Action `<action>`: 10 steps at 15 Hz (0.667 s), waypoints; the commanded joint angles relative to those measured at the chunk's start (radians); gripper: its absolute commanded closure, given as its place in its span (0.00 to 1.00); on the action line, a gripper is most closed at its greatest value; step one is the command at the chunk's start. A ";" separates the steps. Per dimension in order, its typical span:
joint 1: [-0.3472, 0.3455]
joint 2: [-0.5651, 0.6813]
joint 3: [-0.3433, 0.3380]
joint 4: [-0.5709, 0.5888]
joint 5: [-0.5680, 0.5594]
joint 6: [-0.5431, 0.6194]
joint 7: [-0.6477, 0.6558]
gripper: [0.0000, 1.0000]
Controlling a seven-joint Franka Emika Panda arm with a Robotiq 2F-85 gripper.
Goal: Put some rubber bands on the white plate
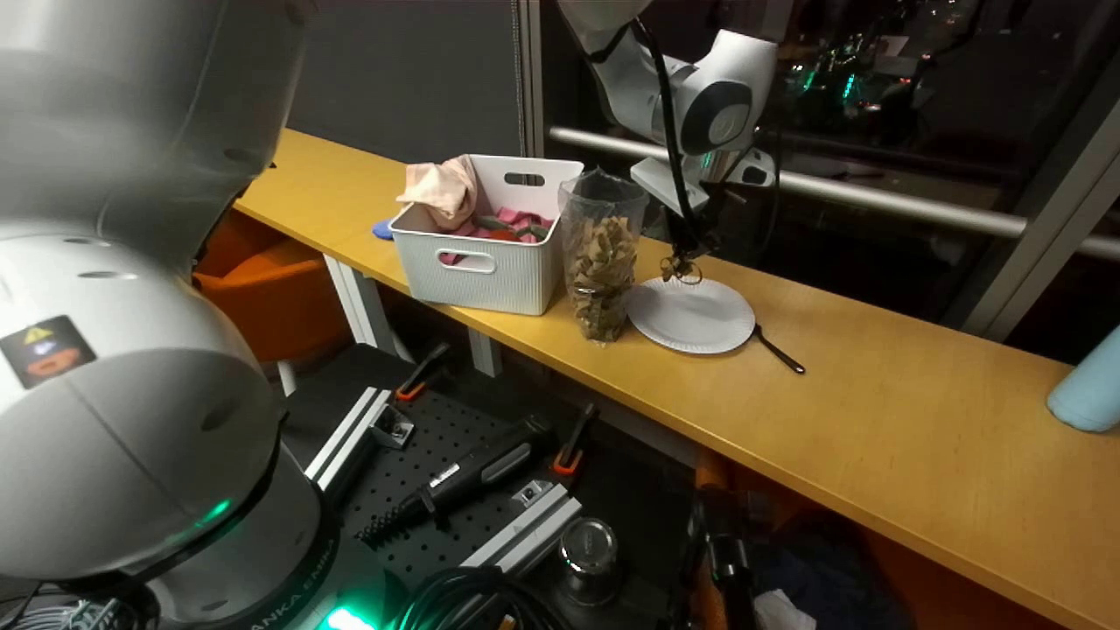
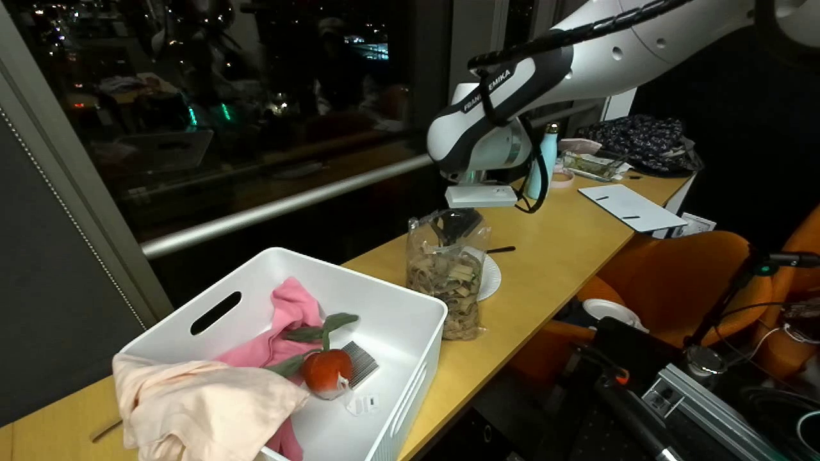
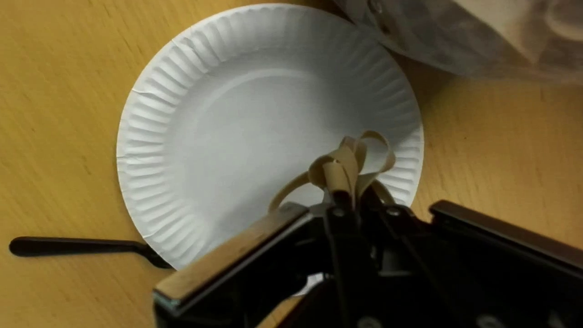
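Observation:
The white plate (image 1: 691, 317) lies on the wooden table in both exterior views, half hidden behind the bag in an exterior view (image 2: 491, 282). The plate (image 3: 237, 136) fills the middle of the wrist view. My gripper (image 3: 355, 200) is shut on a small bunch of tan rubber bands (image 3: 341, 168), whose loops stick out past the fingertips. The gripper (image 1: 689, 249) and the rubber bands (image 1: 682, 269) are above the plate's far edge. A clear bag (image 1: 604, 262) full of rubber bands stands upright beside the plate; it also shows in an exterior view (image 2: 445, 282) and the wrist view (image 3: 478, 36).
Black cutlery (image 1: 780, 352) lies with one end at the plate's rim, also in the wrist view (image 3: 77, 246). A white bin (image 2: 384, 307) with cloths and a red fruit-like item stands beside the bag. A light blue bottle (image 2: 544, 160) and white board (image 2: 631, 208) are farther along the table.

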 commanded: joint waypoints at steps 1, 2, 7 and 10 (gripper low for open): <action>0.004 0.051 -0.007 0.085 -0.020 -0.049 0.041 0.65; 0.005 0.059 -0.008 0.094 -0.020 -0.052 0.048 0.63; 0.017 0.053 -0.021 0.077 -0.037 -0.063 0.072 0.27; 0.046 0.005 -0.052 0.016 -0.091 -0.071 0.117 0.06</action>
